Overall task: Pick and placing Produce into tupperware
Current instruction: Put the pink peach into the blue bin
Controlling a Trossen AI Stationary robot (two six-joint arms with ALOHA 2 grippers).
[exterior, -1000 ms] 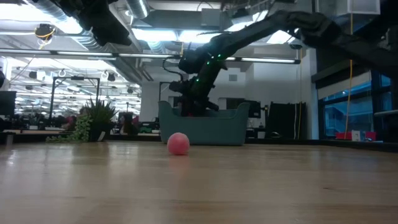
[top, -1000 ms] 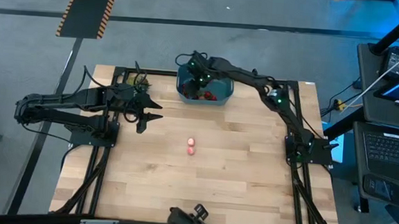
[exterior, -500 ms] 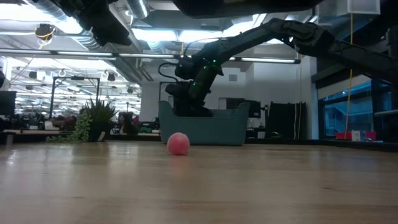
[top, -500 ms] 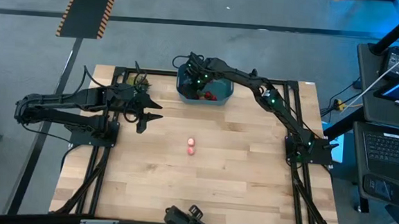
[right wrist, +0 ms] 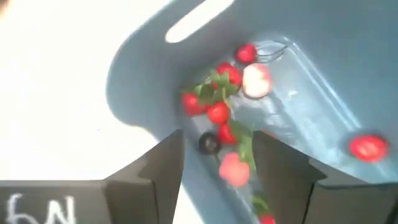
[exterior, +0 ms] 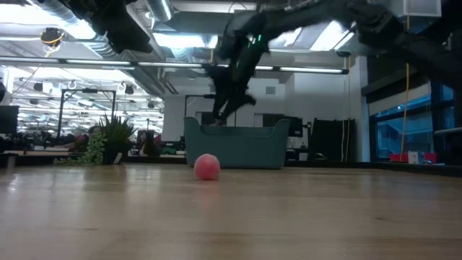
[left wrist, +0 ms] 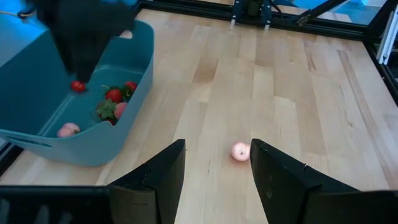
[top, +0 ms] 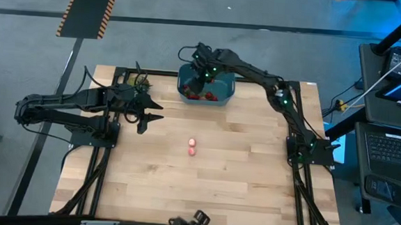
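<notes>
Looking straight down, the teal tub (top: 205, 86) sits at the far edge of the wooden table (top: 239, 171), near the middle, with red berries (top: 200, 94) inside. The right gripper (top: 204, 69) hangs over the tub; from here I cannot tell how its fingers stand. The left gripper (top: 153, 114) waits near the table's left side, well apart from the tub, its fingers slightly parted and holding nothing. Two loose pink-red pieces (top: 192, 147) lie touching each other mid-table, with bare wood all round them. A green leafy bunch (top: 141, 82) sits at the far left corner, beside the left arm.

From table height, one pink piece (exterior: 207, 166) lies in front of the tub (exterior: 238, 146), and the right arm's gripper (exterior: 229, 101) is above the rim. A leafy plant (exterior: 107, 141) stands to the tub's left.

The left wrist view shows the tub's near wall (left wrist: 93, 146), berries (left wrist: 115, 98) in it, one small red piece (left wrist: 78, 86) under the dark right gripper, and a pink piece (left wrist: 240, 151) on open wood.

The right wrist view looks down into the tub (right wrist: 311, 74) at a cluster of red berries (right wrist: 219, 112), a pale one (right wrist: 256, 81) and a dark one (right wrist: 209, 144); its fingers stand apart, empty.
</notes>
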